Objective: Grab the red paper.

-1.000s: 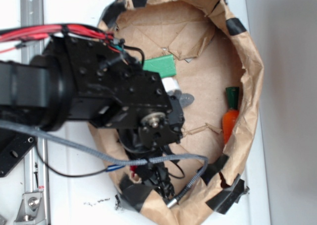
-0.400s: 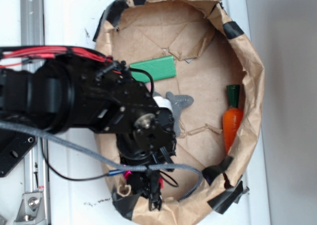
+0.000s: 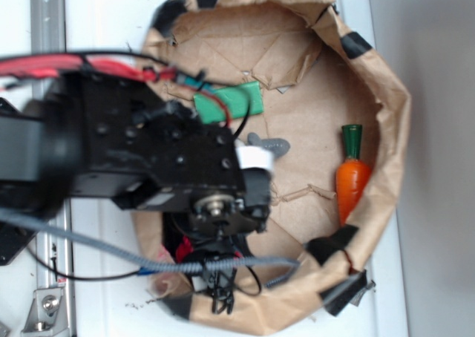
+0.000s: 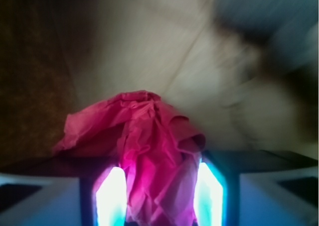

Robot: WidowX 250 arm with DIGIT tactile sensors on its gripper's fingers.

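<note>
Claw (image 4: 158,198) fingers (image 4: 110,196) sit close on either side of the red paper (image 4: 144,151), pinching its crumpled lower part between them. Seen from the exterior, the paper (image 3: 194,248) shows under the black arm (image 3: 148,151), near the bottom-left rim of the brown paper basket (image 3: 386,129); an orange carrot (image 3: 352,180) lies by the right wall.

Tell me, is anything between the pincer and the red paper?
Nothing visible. In the wrist view the red paper lies directly between the two fingers of the pincer. No other object sits between them.
</note>
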